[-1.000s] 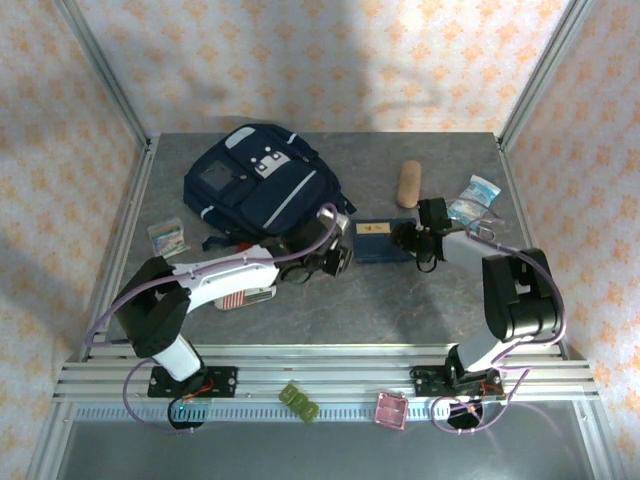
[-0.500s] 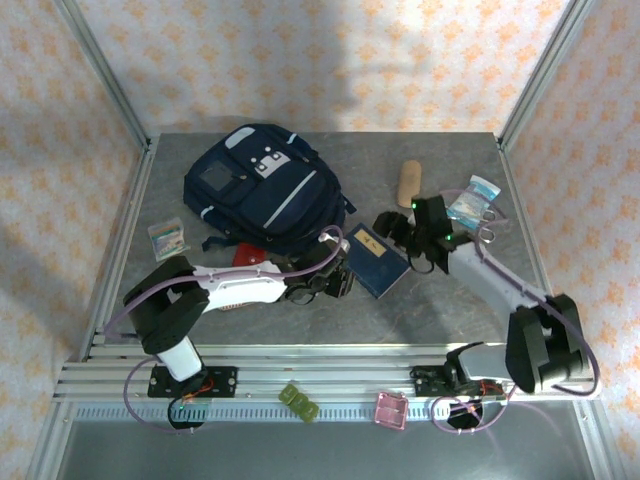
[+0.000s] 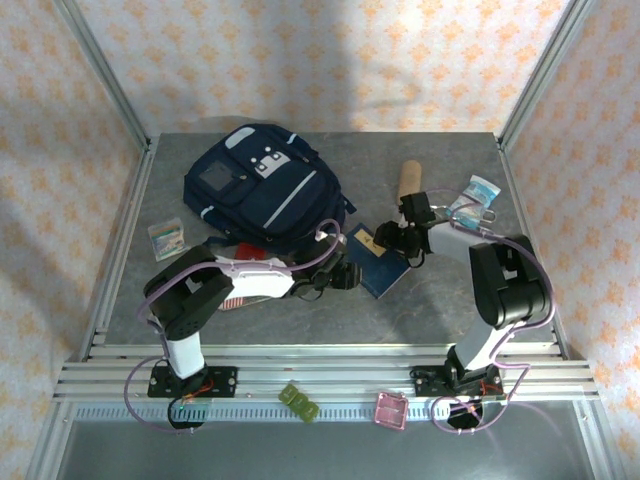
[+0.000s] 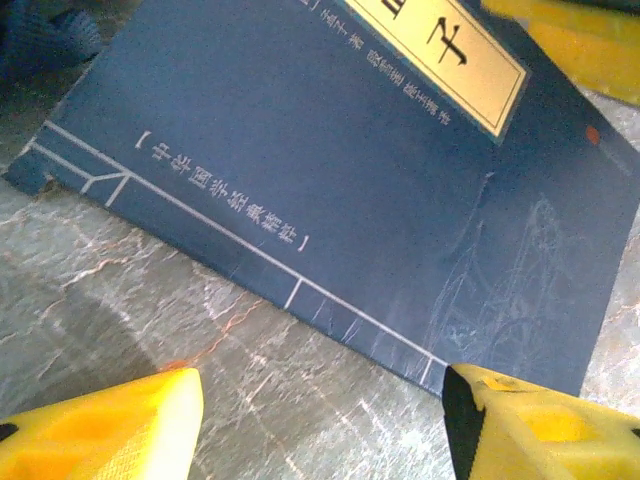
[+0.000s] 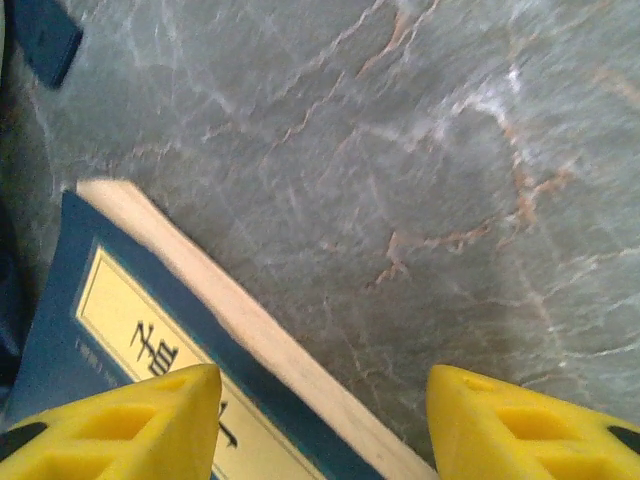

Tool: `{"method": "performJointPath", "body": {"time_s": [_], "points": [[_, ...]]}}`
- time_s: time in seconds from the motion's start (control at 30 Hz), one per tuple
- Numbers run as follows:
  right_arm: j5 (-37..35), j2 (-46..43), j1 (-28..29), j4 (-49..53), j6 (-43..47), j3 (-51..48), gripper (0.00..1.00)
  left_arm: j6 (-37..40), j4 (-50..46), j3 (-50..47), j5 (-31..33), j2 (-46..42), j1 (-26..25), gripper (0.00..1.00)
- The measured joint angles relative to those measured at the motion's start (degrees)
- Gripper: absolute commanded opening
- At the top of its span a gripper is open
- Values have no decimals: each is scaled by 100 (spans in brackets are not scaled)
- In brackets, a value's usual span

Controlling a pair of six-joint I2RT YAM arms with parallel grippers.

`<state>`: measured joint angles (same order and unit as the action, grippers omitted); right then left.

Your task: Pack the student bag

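**Navy student bag [image 3: 262, 190] lies flat with a book [image 3: 380, 262] at its corner**

Slack and front-up, the bag takes the far left of the grey table [image 3: 450, 310], its dark straps trailing toward me. The flat blue book, yellow label showing, rests just beside the bag's near right corner.

My left gripper [image 4: 320, 400] hangs low at the book's near edge, spread wide, with only bare stone in the gap. My right gripper [image 5: 320, 400] stands at the book's far side, likewise parted. The pale page edge runs under its gap, and it clamps nothing.

I judge the bag soft and floppy. It should be light while unfilled, but likely to fold and sag if lifted by one point, and its cloth may slide on the smooth top. The best holds look to be the rim of the main opening or the top loop, with one claw pinning and the other pulling. Whether the zip stands open, I cannot tell from above.
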<state>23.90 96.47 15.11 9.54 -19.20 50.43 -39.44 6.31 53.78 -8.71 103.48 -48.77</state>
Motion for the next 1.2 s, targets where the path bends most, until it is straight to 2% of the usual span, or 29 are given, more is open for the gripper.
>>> {"method": "performJointPath", "body": {"time_s": [0.23, 0.33, 0.47, 0.8, 1.03, 1.1, 1.2], "points": [[358, -610, 57, -138, -2, -813, 29, -116, 291, 125, -304, 262, 170, 65], [352, -883, 59, -48, -98, -1091, 18, -125, 116, 304, -339, 378, 195, 64], [352, -942, 59, 39, -201, -1145, 11, -127, -157, 505, -450, 463, 236, 64], [291, -951, 87, 2, -352, -1191, 10, -107, -352, 660, -715, 529, 332, 59], [267, -1049, 87, -262, -518, -1397, 10, -103, -343, 654, -929, 525, 444, 44], [264, -1049, 87, -282, -544, -1408, 10, -101, -260, 588, -933, 511, 459, 36], [260, -1049, 87, -295, -570, -1419, 10, -103, 17, 393, -949, 452, 492, 36]]}}
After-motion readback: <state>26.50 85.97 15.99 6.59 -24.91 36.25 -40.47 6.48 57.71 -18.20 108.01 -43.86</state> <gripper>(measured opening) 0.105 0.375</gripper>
